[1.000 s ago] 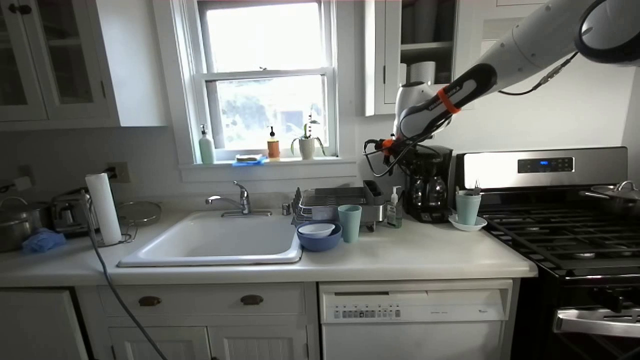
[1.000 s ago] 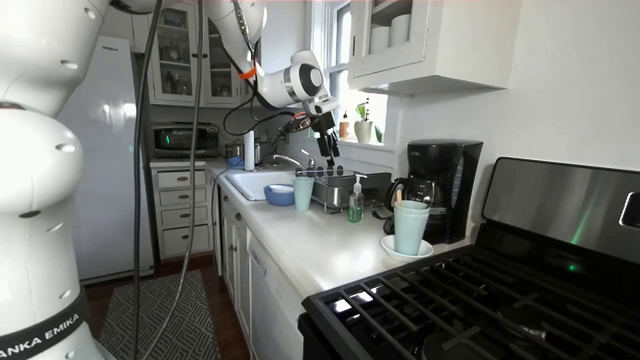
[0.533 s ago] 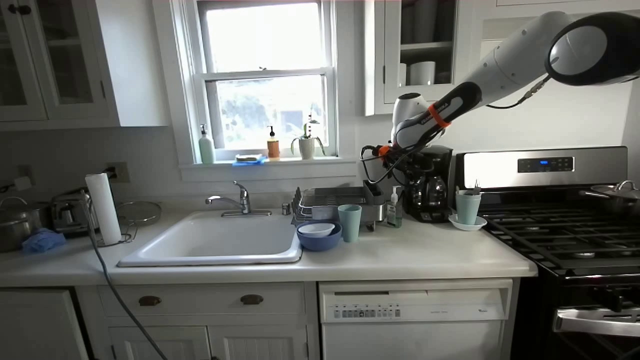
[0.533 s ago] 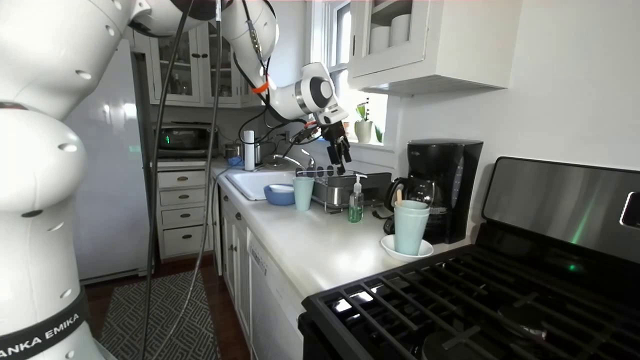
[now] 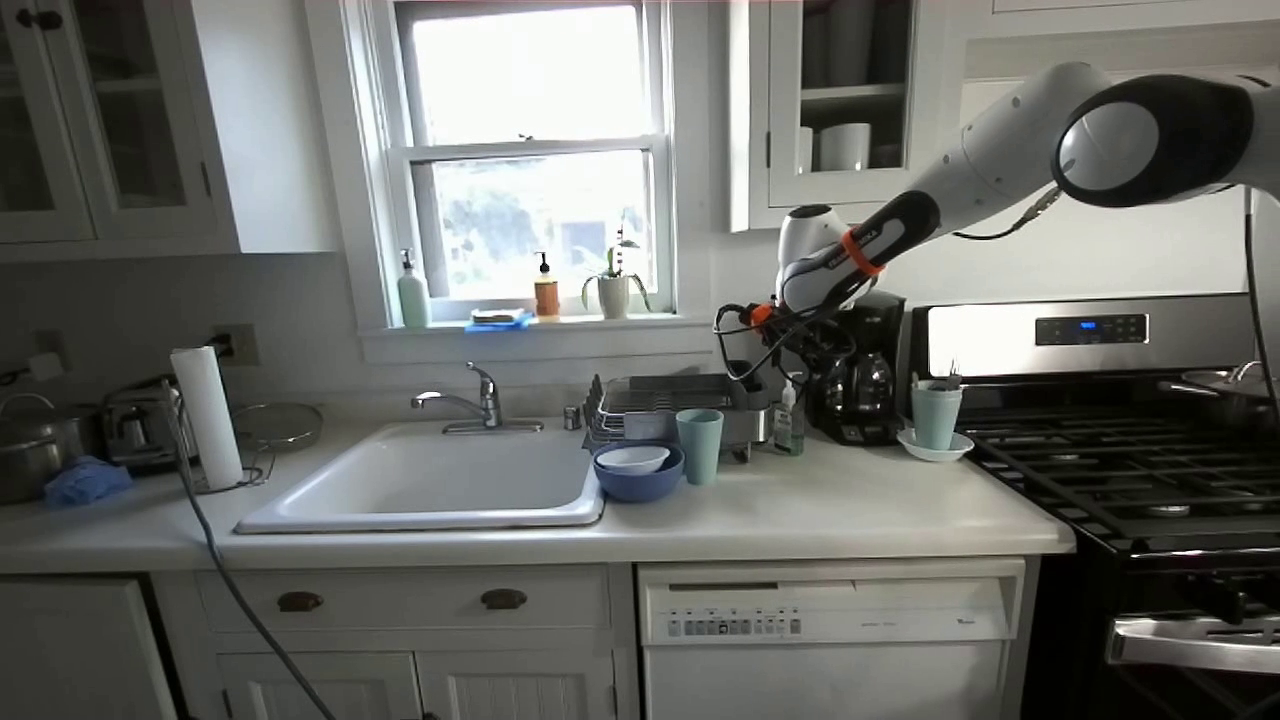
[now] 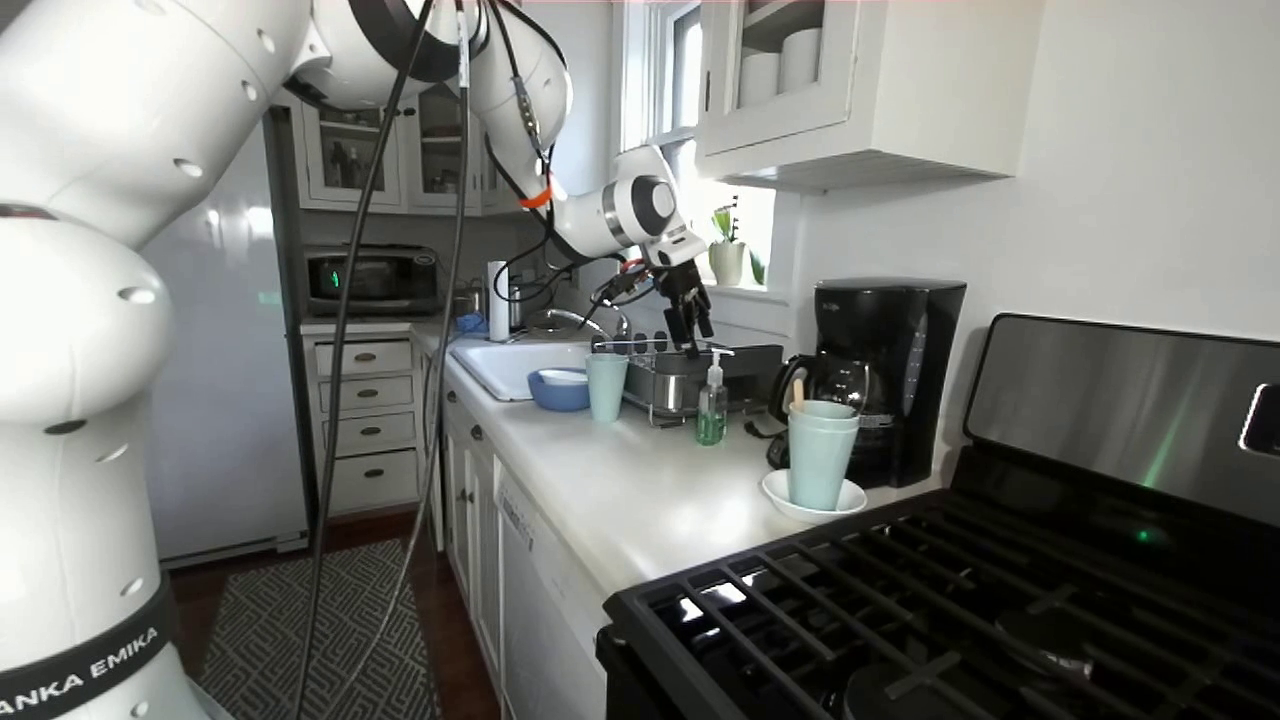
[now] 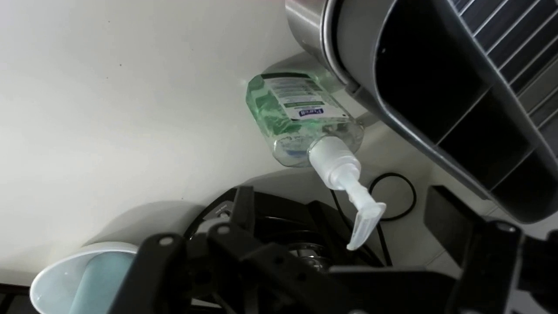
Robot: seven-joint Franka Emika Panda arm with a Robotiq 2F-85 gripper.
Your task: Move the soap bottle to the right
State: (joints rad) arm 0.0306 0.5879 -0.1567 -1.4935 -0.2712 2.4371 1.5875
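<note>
The soap bottle is a small clear pump bottle with green liquid and a white pump. It stands upright on the counter beside the dish rack in both exterior views [image 5: 789, 428] [image 6: 711, 415]. In the wrist view its labelled body [image 7: 301, 107] is at upper centre, with the pump pointing down between the finger pads. My gripper [image 6: 694, 338] is open and empty, above and slightly behind the bottle. In the wrist view the gripper [image 7: 346, 213] has its fingers wide apart on either side of the pump, touching nothing visible.
The dish rack [image 7: 355, 32] is close beside the bottle. A black coffee maker [image 6: 890, 390] stands on the other side, with a teal cup [image 6: 822, 460] in a white dish near it. A teal mug [image 5: 699, 447] and blue bowl [image 5: 640, 485] stand by the sink [image 5: 420, 520].
My arm and gripper have moved down and closer to the soap bottle, leftward in an exterior view and rightward in an exterior view. The bottle and other objects have not moved.
</note>
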